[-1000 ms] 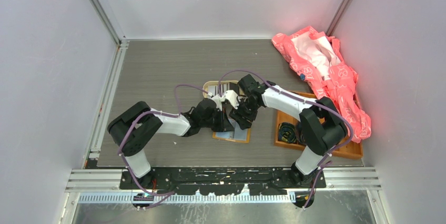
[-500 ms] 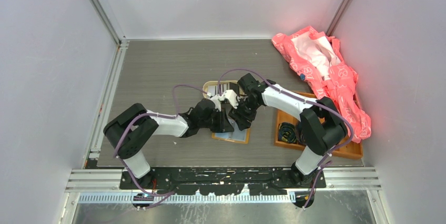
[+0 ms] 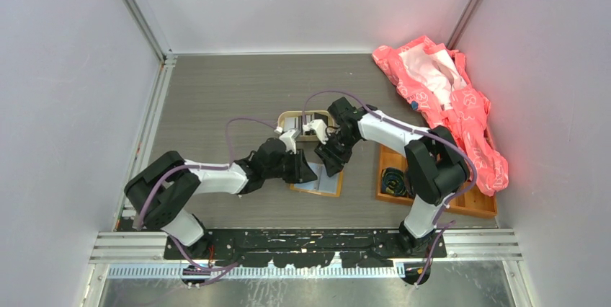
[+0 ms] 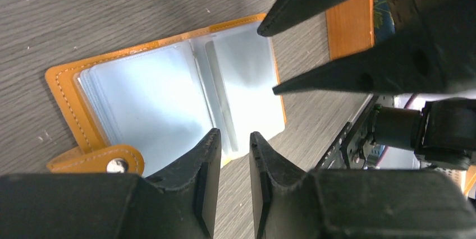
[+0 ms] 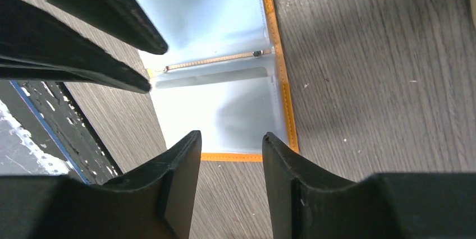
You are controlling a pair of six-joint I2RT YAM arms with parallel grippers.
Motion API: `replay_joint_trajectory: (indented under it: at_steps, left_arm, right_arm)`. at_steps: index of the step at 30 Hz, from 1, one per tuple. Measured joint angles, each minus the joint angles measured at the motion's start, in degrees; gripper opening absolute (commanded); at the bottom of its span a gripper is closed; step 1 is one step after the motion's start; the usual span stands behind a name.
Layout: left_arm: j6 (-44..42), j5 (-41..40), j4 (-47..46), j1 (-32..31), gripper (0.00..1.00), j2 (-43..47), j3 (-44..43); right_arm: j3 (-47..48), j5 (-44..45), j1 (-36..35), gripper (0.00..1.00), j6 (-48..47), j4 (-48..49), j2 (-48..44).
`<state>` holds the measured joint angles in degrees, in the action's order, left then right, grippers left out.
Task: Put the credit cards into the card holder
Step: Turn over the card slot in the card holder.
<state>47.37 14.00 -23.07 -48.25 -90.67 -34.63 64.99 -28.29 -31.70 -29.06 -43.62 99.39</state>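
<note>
The card holder (image 3: 322,183) lies open on the table, orange-edged with pale blue clear sleeves. It also shows in the left wrist view (image 4: 168,93), its snap stud (image 4: 116,165) on a tab at the lower left, and in the right wrist view (image 5: 224,104). My left gripper (image 3: 308,172) hovers over its left half, jaws a narrow gap apart and empty (image 4: 234,138). My right gripper (image 3: 330,161) hovers over its far right part, open and empty (image 5: 230,138). The credit cards (image 3: 311,117) stand in the oval beige tin (image 3: 288,115) behind, partly hidden by the wrists.
An orange wooden tray (image 3: 468,206) with a dark coiled item (image 3: 393,177) sits to the right. A pink patterned bag (image 3: 447,98) lies at the back right. Grey walls and metal rails (image 3: 148,127) bound the table.
My left arm has lifted its gripper a little, still near the right gripper. The right gripper has shifted slightly. The card holder has stayed open in place.
</note>
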Motion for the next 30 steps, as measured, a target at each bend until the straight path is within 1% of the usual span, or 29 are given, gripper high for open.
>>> replay_joint_trajectory:
  at_steps: [2, 7, 8, 9, 10, 11, 13, 15, 17, 18, 20, 24, 26, 30]
  left_arm:
    - [-0.61, -0.09, -0.98, 0.0, 0.27, 1.53, 1.38]
    - [-3.39, -0.52, -6.14, -0.28, 0.29, 7.8, 8.37]
    - [-4.13, -1.18, -6.56, -0.63, 0.34, 8.96, 9.4]
    - [-5.03, -2.8, -6.56, -1.46, 0.42, 10.32, 10.27]
    - [-6.4, -5.35, -6.05, -2.99, 0.46, 11.98, 10.82]
    - [-8.07, -7.91, -5.31, -4.98, 0.52, 13.49, 10.91]
    - [-11.69, -14.97, -3.96, -10.4, 0.57, 16.0, 10.23]
    - [-14.29, -20.02, -2.6, -14.6, 0.58, 16.63, 8.74]
    - [-16.37, -23.43, -1.42, -17.7, 0.58, 15.58, 6.49]
    - [-16.72, -24.7, -0.85, -18.14, 0.58, 14.56, 5.4]
    - [-16.81, -27.02, 1.49, -18.16, 0.58, 11.56, 2.43]
    - [-15.82, -30.45, 9.01, -18.16, 0.59, 4.48, -5.57]
    - [-14.84, -31.67, 12.63, -18.27, 0.59, 0.96, -10.19]
    - [-13.73, -33.03, 17.9, -18.56, 0.59, -3.69, -15.65]
  right_arm:
    - [0.09, -0.04, 0.24, 0.5, 0.5, -0.07, 0.15]
    - [0.11, -1.03, 0.5, 0.53, 0.33, -0.22, 0.09]
    - [0.11, -1.22, 0.52, 0.53, 0.17, -0.2, -0.07]
    - [0.07, -1.31, 0.68, 0.54, -0.13, -0.2, -0.35]
    - [0.02, -1.42, 0.83, 0.54, -0.42, -0.2, -0.76]
    - [-0.26, -1.57, 1.16, 0.54, -0.7, 0.04, -1.6]
    - [-1.25, -2.34, 2.14, 0.54, -0.94, 0.74, -4.42]
    - [-2.21, -3.13, 3.91, 0.54, -0.94, 1.46, -7.74]
    - [-2.78, -3.76, 6.19, 0.54, -0.72, 2.45, -10.88]
    - [-2.93, -4.02, 7.23, 0.55, -0.57, 3.06, -12.11]
    - [-3.06, -4.33, 9.01, 0.54, -0.24, 4.04, -13.66]
    - [-3.43, -4.83, 11.87, 0.55, 0.79, 5.46, -14.29]
    - [-3.89, -4.87, 12.37, 0.54, 1.07, 5.73, -14.29]
    - [-4.04, -5.07, 12.44, 0.54, 1.42, 5.88, -14.29]
